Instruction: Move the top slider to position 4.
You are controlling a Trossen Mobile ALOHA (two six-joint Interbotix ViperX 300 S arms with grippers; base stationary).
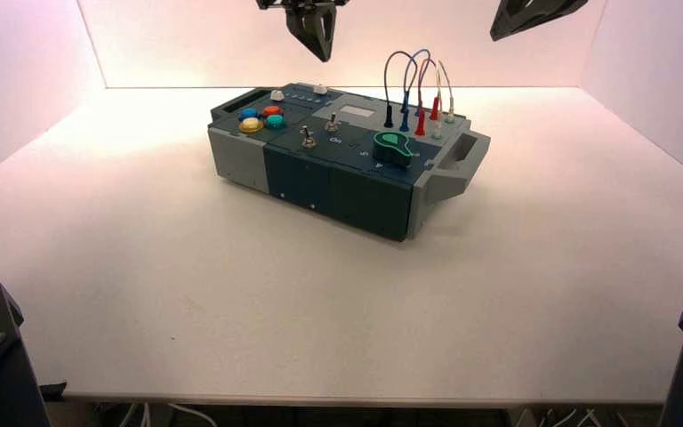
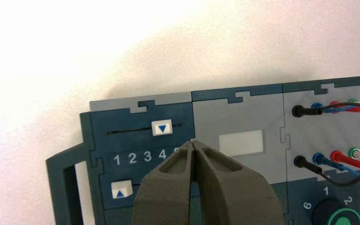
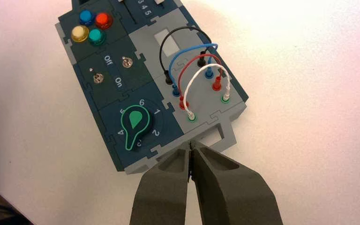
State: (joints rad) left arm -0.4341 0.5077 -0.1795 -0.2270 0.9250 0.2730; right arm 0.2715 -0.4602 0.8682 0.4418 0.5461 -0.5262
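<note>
The pale desk [image 1: 338, 302] is filling most of the high view. On it the box [image 1: 342, 196] is sitting, turned at a slant, toward the desk's 12 o'clock, its dark handle showing at its 10 o'clock end and its grey one at 3 o'clock. The left gripper [image 1: 313, 31] is hovering above and beyond the box's 12 o'clock edge, touching nothing; its fingers [image 2: 171, 173] are clenched together on nothing. The right gripper [image 1: 534, 13] is waiting up toward 1 o'clock, apart from the box, its fingers also pressed shut and empty.

Black, blue, red and white wires [image 3: 183, 72] are arching over the grey panel at 2 o'clock on the box. The green-edged rotary knob [image 3: 136, 120] is lying at 4 o'clock, its pointer aiming between 3 and 4. Blue, red, yellow and green buttons [image 1: 262, 119] are clustering at 10 o'clock, and two metal toggle switches [image 1: 309, 139] are standing near the middle. At 11 o'clock, the white top slider [image 2: 161, 127] is resting in its dark track, lining up with the printed 4. The white lower slider [image 2: 122, 189] is sitting near the 1 end of its own track.
</note>
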